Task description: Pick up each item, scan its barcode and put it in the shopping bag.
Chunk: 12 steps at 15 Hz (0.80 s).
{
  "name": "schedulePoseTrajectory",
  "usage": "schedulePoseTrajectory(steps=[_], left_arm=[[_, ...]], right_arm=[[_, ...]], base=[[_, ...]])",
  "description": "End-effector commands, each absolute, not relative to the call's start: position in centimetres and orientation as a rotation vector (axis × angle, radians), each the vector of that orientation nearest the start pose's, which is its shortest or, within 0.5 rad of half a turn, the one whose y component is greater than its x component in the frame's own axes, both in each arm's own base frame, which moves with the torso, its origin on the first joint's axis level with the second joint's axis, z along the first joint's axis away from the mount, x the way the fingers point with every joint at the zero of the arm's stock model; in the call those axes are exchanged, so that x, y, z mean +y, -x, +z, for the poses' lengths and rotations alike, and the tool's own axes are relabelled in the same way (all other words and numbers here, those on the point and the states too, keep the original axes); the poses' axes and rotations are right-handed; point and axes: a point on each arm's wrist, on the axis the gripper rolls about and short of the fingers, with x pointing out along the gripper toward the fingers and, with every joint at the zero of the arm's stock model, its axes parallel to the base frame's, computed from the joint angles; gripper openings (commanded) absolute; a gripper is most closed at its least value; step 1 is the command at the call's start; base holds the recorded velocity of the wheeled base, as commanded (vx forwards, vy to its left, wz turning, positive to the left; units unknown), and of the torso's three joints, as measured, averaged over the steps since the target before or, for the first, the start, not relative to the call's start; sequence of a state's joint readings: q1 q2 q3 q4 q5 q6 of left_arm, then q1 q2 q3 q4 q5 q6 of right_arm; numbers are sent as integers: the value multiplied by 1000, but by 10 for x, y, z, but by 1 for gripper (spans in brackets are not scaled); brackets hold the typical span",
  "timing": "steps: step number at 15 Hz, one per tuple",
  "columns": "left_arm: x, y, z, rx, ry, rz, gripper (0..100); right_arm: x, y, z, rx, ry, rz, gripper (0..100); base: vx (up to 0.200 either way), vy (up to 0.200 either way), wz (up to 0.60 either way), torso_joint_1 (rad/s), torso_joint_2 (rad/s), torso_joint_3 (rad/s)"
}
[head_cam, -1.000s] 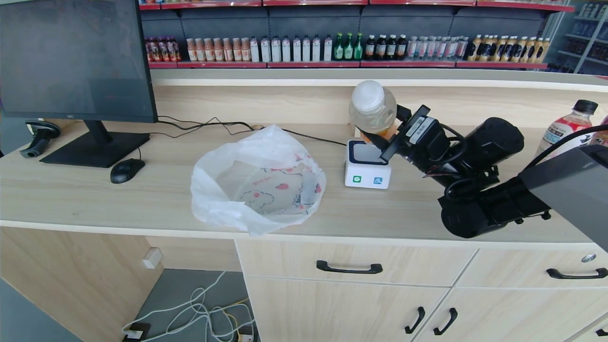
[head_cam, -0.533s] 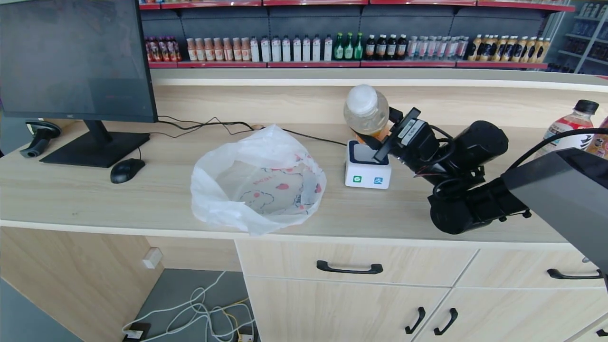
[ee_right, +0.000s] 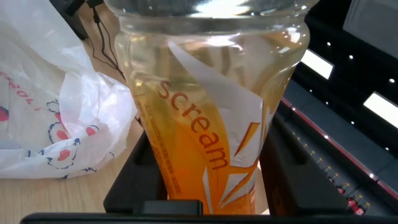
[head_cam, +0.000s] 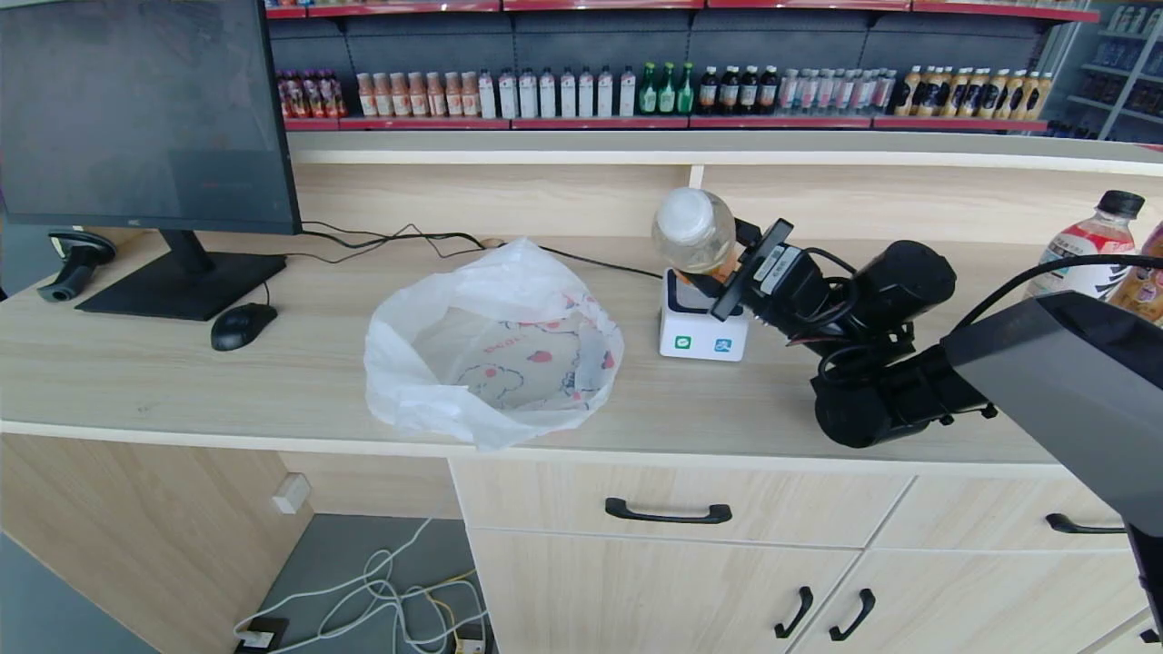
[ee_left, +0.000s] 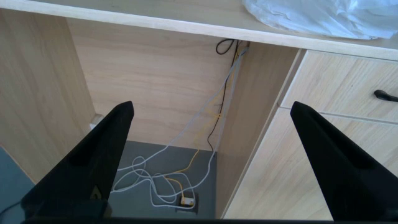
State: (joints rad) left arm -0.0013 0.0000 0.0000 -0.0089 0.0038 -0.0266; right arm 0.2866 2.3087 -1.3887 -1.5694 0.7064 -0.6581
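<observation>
R jaws clamped on clear bottle (head_cam: 698,241) w/ orange label (ee_right: 211,155), white cap (head_cam: 683,205); L jaws apart.

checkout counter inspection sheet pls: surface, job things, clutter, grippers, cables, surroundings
surface: light wood counter, no spills seen
job's things: drink bottle held at the white scanner box; shopping bag open beside the box, nothing seen inside; more bottles at the far right
clutter: monitor, mouse, handheld scanner
grippers: right gripper shut on the drink bottle; left gripper below counter level, fingers apart, holding nothing
cables: loose leads behind the bag; a tangle on the floor under the counter
surroundings: shelves of bottled drinks behind; drawers below
</observation>
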Motion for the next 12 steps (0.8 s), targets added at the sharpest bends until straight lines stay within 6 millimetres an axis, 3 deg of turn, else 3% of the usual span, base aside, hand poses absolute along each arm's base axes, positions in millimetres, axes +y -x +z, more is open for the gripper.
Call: schedulePoseTrajectory(steps=[1, 12], left_arm=[[0, 23, 76, -9, 25, 3, 100], [0, 23, 76, -9, 25, 3, 100]], right_arm=[[141, -428, 181, -958, 724, 713, 0], [131, -429, 186, -952, 727, 684, 0]], base=[[0, 0, 0, 0, 0, 0], [0, 0, 0, 0, 0, 0]])
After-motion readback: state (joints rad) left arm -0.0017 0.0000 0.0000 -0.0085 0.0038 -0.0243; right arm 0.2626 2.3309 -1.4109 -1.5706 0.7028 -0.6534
